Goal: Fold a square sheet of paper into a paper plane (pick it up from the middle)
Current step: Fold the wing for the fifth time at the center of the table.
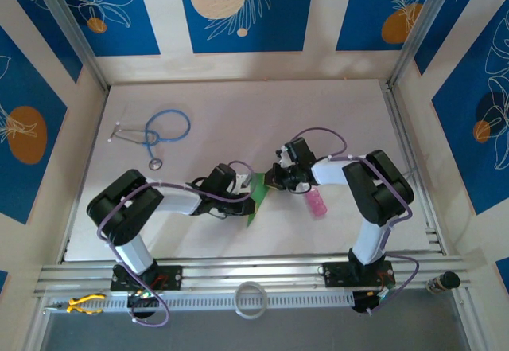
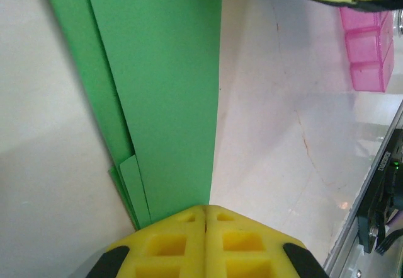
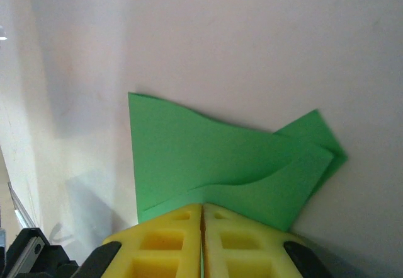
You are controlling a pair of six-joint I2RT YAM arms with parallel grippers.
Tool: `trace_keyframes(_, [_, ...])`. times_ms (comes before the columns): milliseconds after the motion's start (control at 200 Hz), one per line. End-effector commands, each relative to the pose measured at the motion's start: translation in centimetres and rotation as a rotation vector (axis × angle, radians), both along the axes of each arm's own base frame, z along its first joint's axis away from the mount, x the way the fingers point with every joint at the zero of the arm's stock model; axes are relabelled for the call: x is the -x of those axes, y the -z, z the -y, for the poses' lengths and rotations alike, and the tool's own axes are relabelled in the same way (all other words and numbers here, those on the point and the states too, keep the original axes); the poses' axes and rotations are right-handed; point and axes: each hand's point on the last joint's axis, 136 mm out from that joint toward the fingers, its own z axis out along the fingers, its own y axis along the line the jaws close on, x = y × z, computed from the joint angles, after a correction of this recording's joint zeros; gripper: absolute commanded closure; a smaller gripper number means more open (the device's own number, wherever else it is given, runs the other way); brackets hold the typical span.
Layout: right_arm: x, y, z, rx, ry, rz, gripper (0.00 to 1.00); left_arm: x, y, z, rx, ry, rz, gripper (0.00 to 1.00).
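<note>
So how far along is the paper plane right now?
Done: the green paper is creased into overlapping layers, not a flat square. In hand: the left claw and right claw are each shut on it, from opposite sides. Left: likely the final folds; it doesn't read as a pointed dart yet.

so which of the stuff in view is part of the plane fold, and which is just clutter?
In the job:
folded green paper
left gripper, shut on the paper
right gripper, shut on the paper

Lying about:
blue-tubed stethoscope
pink pill box
white ring on the near rail
yellow-handled pliers
</note>
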Motion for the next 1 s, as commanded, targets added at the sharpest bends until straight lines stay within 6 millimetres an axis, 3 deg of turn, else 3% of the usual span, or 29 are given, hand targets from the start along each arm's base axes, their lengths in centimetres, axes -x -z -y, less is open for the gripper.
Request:
trace_keyframes(0, [-2.6,1.3,2.2,0.060,0.089,0.023,0.91,3.2,4.4,-3.3,-0.160,-0.013,-0.143,1.00])
trace_keyframes(555, [-6.3,-0.2,4.2,0.039,0.155,0.059,0.90,3.1,4.3,-3.2,-0.150,-0.024,-0.143,1.00])
trace_keyframes(805, [-6.6,-4.6,3.8,-0.007,0.133,0.137,0.88,2.9,4.1,-2.9,-0.137,-0.032,-0.138,1.00])
trace_keyframes(995, [-3.9,-7.3,2.0,-0.069,0.052,0.178,0.86,2.6,3.9,-2.7,-0.127,-0.038,-0.137,1.00])
